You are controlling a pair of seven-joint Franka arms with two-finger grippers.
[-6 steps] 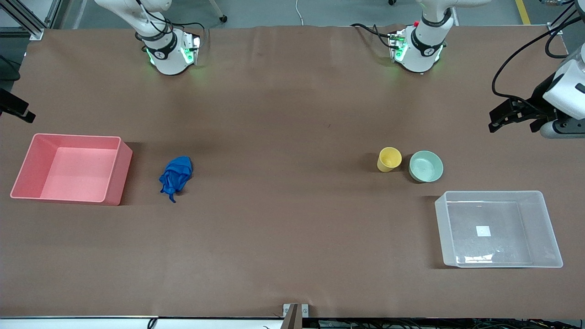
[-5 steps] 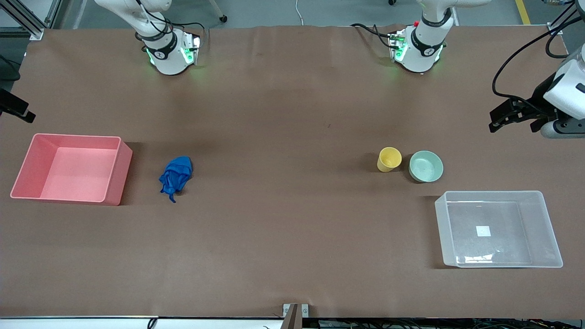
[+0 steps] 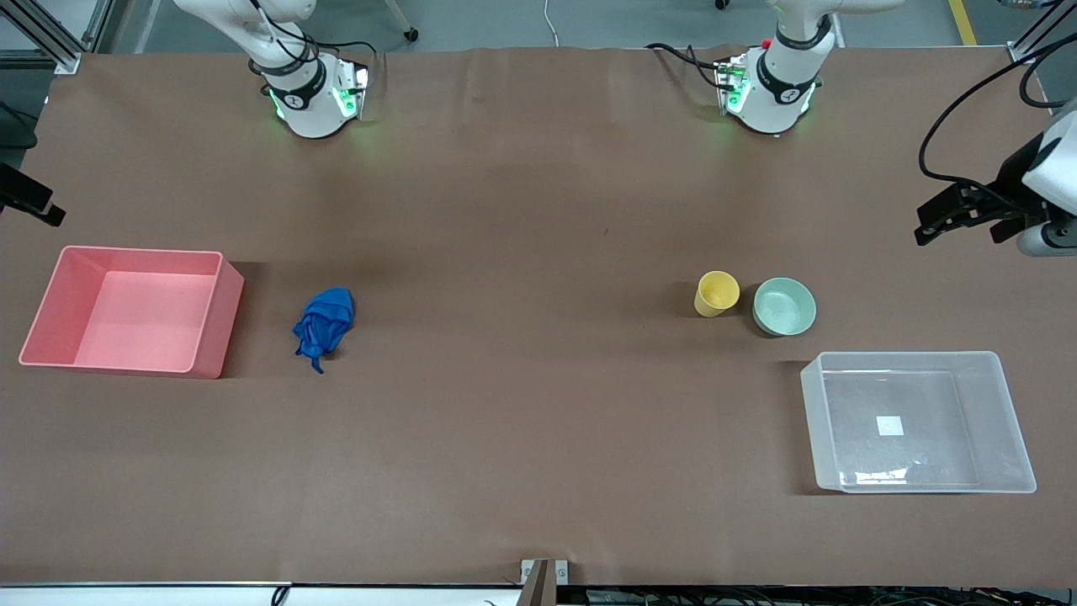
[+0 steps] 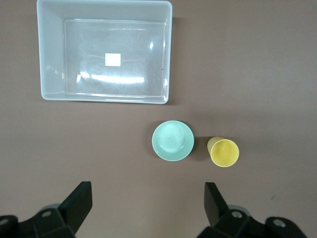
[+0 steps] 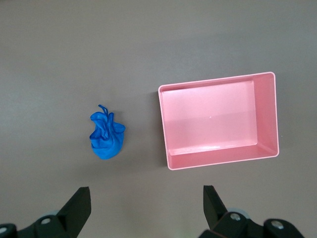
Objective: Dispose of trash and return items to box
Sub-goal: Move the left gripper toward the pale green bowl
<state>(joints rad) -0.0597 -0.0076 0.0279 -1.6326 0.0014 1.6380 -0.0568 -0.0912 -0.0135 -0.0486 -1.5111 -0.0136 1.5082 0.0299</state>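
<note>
Box (image 3: 1005, 421) bears one blank white label (image 3: 890, 426); left claw (image 4: 147, 202) and right claw (image 5: 146, 205) gape empty.

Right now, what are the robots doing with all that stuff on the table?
Nothing is being held. The left gripper hangs open, high over the yellow cup and the mint-green bowl, which sit side by side by the clear box. The right gripper hangs open above the blue trash, which lies beside the pink bin. Both the box and the bin have nothing in them.
</note>
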